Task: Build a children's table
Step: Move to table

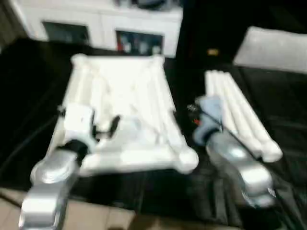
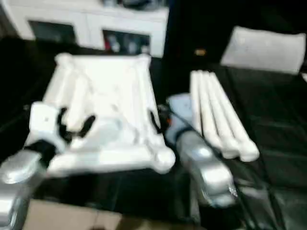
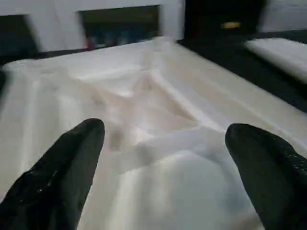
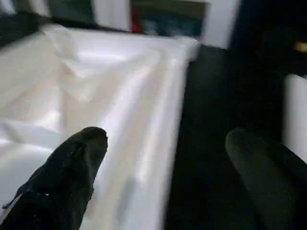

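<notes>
I see the table top (image 1: 122, 115) lying upside down on the black-covered table (image 1: 33, 86), ribbed underside up, round sockets at its corners. My left gripper (image 3: 165, 158) hangs over the near part of that underside with its two black fingers (image 3: 62, 172) spread wide and nothing between them. My right gripper (image 4: 168, 163) is likewise released and empty, sitting over the top's right edge and the dark gap beside it. The four legs (image 1: 240, 112) lie side by side on the black-covered table just right of the top, apart from it. A white cabinet (image 1: 96, 21) stands behind.
</notes>
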`<state>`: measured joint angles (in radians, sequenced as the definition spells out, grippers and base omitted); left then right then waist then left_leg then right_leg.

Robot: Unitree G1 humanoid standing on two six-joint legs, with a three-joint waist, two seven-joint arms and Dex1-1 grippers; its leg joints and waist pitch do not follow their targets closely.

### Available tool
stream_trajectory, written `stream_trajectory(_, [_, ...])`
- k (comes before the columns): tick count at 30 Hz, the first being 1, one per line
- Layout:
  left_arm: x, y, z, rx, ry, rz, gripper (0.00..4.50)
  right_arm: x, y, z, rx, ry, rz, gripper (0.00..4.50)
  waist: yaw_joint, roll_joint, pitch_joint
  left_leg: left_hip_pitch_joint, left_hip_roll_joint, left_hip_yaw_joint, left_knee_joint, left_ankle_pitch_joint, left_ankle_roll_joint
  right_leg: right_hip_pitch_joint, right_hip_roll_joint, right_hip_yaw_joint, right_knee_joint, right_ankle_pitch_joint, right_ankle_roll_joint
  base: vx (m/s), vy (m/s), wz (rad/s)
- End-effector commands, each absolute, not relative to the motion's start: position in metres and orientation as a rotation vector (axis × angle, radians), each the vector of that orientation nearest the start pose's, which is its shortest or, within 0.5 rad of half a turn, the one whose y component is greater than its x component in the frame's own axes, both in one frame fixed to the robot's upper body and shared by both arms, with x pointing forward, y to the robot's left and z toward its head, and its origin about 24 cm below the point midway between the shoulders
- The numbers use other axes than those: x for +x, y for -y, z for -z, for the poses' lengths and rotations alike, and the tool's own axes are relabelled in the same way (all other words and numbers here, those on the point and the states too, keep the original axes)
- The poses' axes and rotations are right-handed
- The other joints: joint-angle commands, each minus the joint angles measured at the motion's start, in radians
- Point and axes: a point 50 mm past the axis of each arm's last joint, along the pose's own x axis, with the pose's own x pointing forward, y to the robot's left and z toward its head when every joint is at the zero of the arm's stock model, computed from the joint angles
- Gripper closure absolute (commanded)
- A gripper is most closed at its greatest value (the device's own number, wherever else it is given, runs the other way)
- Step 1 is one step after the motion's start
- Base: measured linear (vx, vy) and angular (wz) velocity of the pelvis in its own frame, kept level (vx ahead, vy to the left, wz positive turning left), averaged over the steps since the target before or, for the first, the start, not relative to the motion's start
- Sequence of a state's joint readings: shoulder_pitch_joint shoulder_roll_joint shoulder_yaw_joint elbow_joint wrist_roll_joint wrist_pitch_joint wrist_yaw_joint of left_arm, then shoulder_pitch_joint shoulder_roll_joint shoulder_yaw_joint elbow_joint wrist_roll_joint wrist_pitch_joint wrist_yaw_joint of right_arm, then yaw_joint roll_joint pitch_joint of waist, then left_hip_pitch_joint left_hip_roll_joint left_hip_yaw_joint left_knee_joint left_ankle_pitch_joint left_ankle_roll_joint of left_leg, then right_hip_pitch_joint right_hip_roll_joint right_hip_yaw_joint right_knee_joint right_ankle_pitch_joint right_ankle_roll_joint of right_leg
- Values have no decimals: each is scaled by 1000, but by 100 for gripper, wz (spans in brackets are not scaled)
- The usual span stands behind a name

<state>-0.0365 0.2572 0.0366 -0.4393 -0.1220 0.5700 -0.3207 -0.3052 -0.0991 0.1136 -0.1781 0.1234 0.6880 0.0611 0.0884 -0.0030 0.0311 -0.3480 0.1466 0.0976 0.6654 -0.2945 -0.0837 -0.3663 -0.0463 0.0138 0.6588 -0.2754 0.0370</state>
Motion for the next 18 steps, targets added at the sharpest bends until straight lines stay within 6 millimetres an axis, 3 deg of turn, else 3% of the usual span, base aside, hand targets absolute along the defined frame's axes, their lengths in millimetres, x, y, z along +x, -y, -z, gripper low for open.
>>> stream_trajectory(1, [243,-159,-105,139,-114,441,4,296,121,-91,-66,-290,-208,0,-10,15,-43,16,29,8,-95,222,-126,51,-46,18,-56,287,-125,-122,4,1])
stream_trajectory(2, [241,-155,-106,135,-110,496,4,298,124,-90,-70,-336,-179,0,-14,15,-39,12,34,7,-109,93,-133,55,-52,21,-64,204,-129,-132,-28,-1])
stream_trajectory(4, [240,-153,-106,118,-121,530,4,299,126,-89,-51,-372,-163,0,-20,12,-28,12,35,10,-125,-51,-114,47,-56,27,-82,45,-122,-125,-47,1])
stream_trajectory(6, [238,-151,-107,105,-135,572,4,301,128,-89,-30,-401,-151,0,-27,10,-22,13,36,14,-134,-134,-93,41,-59,32,-98,-122,-122,-99,-54,0])
stream_trajectory(9, [236,-147,-108,113,-152,639,4,309,133,-89,-25,-423,-122,0,-34,6,-22,13,38,21,-136,-146,-68,26,-59,35,-111,-276,-113,-89,-55,0])
stream_trajectory(11, [235,-144,-108,108,-178,677,4,318,138,-88,-19,-441,-99,0,-37,9,-24,9,41,23,-136,-130,-68,22,-58,33,-110,-288,-115,-64,-46,2])
stream_trajectory(15, [234,-143,-107,126,-210,721,4,332,139,-86,-51,-479,-121,0,-39,9,-30,5,41,30,-135,-104,-73,22,-51,26,-104,-201,-139,0,0,0])
stream_trajectory(18, [231,-143,-106,140,-241,763,4,346,139,-84,-50,-519,-118,0,-39,14,-45,-7,40,33,-126,-7,-72,29,-47,22,-86,-6,-167,0,0,0])
